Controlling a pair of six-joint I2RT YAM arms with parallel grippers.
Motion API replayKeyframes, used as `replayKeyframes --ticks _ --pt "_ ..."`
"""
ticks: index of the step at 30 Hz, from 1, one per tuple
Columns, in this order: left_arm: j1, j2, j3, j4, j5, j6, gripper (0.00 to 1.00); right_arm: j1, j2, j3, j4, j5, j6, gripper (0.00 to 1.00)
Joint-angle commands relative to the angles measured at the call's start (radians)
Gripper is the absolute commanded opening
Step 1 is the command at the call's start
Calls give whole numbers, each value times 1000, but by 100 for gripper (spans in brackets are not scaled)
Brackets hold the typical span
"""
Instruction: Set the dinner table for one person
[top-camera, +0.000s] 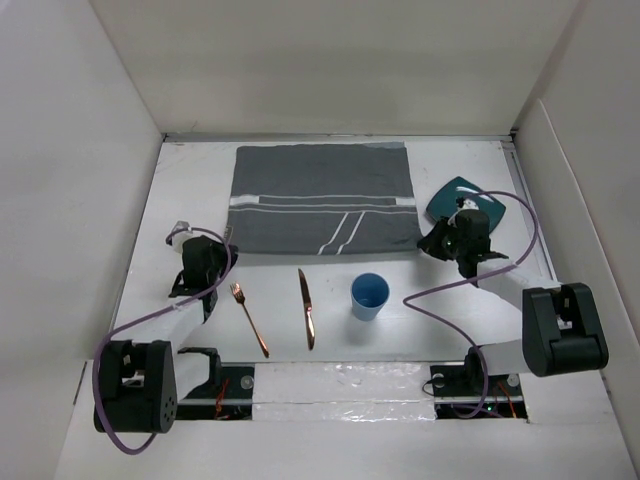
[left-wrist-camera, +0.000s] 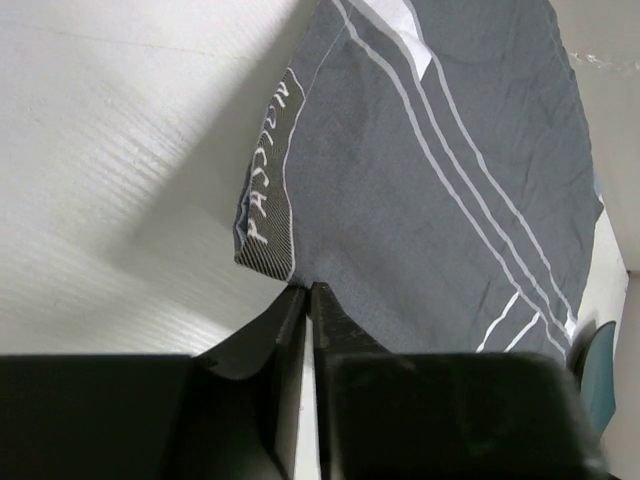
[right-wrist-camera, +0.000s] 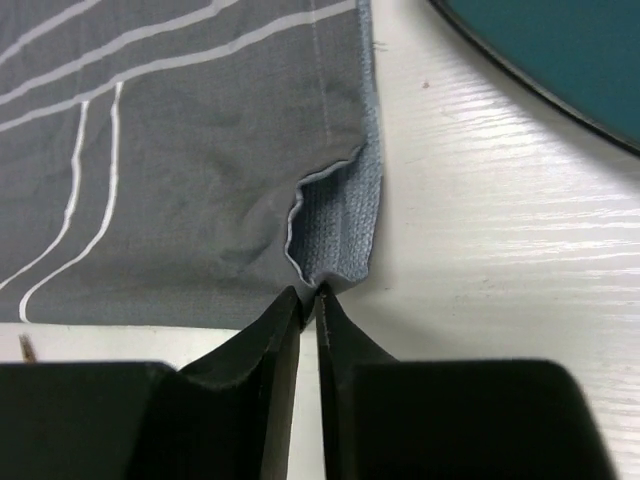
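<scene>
The dinner table (top-camera: 190, 180) is the large white surface that fills the middle of the top view, with white walls around it. On its upper centre lies a grey striped placemat (top-camera: 320, 200), spread out. The left gripper (left-wrist-camera: 305, 292) is at the lower left corner of this cloth. Its jaws are nearly closed and the tips touch the cloth's edge, but I cannot tell whether any fabric is pinched between them. The right gripper (right-wrist-camera: 308, 292) is at the lower right corner, where the cloth is crumpled and folded over. Its jaws stand very close, with only a thin slit, and the folded corner meets the tips. I cannot tell if it holds the cloth. A teal plate (top-camera: 478, 196) lies at the upper right, just beside the placemat. Below the cloth, from left to right, are a copper fork (top-camera: 250, 320), a copper knife (top-camera: 306, 310) and a blue cup (top-camera: 369, 295), all apart.
</scene>
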Motion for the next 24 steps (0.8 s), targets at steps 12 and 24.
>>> replayKeyframes --ticks 12,24 --pt "2 -341 158 -147 221 -8 39 -25 -339 135 -244 250 18 59" --pt "2 -394 504 -487 544 398 36 -492 -211 21 -66 38 156 25"
